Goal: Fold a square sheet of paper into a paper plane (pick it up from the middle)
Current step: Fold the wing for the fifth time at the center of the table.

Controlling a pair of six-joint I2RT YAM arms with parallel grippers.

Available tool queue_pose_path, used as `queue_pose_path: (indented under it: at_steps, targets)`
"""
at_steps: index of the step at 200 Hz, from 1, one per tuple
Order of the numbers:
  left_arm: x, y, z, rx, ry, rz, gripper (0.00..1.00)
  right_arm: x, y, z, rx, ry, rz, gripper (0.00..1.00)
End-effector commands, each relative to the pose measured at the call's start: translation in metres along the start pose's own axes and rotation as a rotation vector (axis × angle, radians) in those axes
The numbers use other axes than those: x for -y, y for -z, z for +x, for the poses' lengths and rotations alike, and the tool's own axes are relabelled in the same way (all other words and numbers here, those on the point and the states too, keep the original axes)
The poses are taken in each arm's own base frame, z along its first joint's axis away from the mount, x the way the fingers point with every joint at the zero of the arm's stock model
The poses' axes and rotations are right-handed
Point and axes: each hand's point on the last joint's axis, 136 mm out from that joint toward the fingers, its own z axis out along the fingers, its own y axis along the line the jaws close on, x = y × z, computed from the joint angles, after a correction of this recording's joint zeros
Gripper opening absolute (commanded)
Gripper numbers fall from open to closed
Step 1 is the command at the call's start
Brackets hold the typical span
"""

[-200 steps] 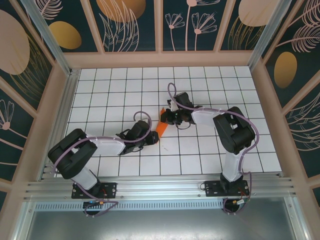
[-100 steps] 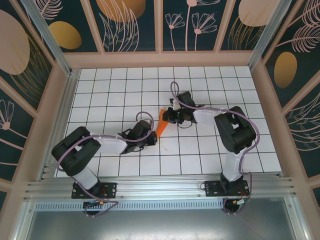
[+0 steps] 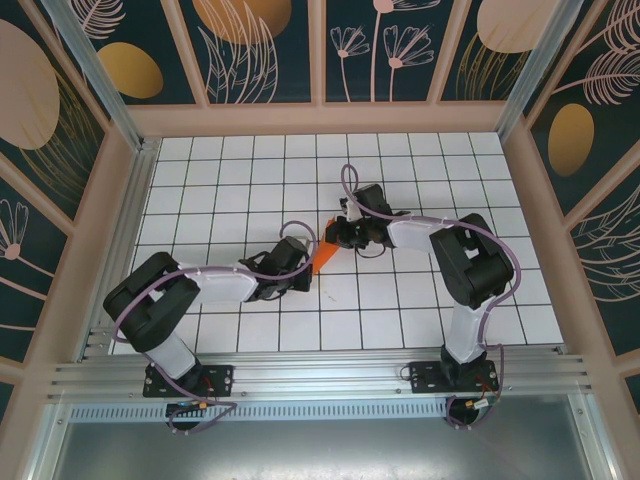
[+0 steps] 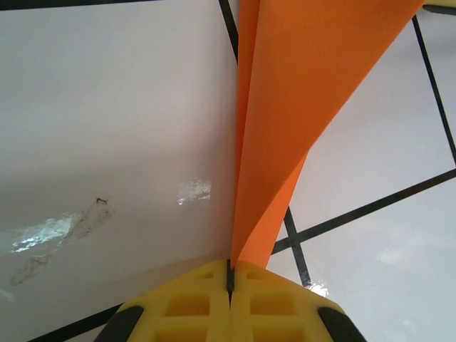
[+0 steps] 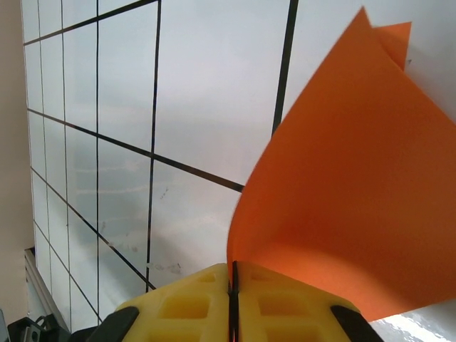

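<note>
The square sheet of paper [image 3: 323,255] is a folded, creased orange shape held up off the tiled table between both arms near the middle. My left gripper [image 3: 308,268] comes in from the lower left, and its yellow fingers [image 4: 192,306] are shut on the narrow lower end of the paper [image 4: 299,107]. From the upper right, my right gripper [image 3: 336,234] is nearly shut on the paper's other edge. In the right wrist view the orange sheet [image 5: 356,199] curves out from between the nearly closed fingers [image 5: 278,306]. The parts of the paper between the fingers are hidden.
The white table with a black grid [image 3: 400,310] spreads around both arms. Beige frame walls [image 3: 110,200] enclose it on three sides, and an aluminium rail [image 3: 320,375] runs along the near edge by the arm bases.
My left gripper stayed at the paper's lower end and shut on it. The right gripper stayed nearly shut, and the paper now looks narrower between them.
</note>
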Motion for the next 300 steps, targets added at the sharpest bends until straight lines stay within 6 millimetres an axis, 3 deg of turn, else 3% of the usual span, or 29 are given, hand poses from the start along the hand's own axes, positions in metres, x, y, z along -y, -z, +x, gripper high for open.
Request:
queue_pose_path:
  at_steps: [1,45,98,165,228,300]
  targets:
    - [-0.014,-0.005,0.008,-0.038,-0.107,-0.107,0.0,-0.003,0.006,-0.001,0.002,0.014,-0.015,0.13]
    - [-0.019,-0.013,0.011,-0.043,-0.292,-0.267,0.0,-0.011,0.008,-0.003,0.007,-0.044,-0.045,0.19]
    - [-0.02,-0.013,0.005,0.015,-0.465,-0.418,0.0,-0.011,0.01,-0.002,-0.001,-0.139,-0.035,0.42]
    - [-0.02,-0.014,0.002,0.038,-0.531,-0.474,0.0,-0.009,0.008,0.006,-0.056,-0.243,0.014,0.59]
    - [-0.017,-0.016,0.005,0.033,-0.556,-0.462,0.0,-0.019,-0.002,0.009,-0.11,-0.289,-0.015,0.61]
    - [-0.017,-0.017,0.005,0.034,-0.562,-0.465,0.0,-0.018,-0.013,0.021,-0.176,-0.325,0.012,0.5]
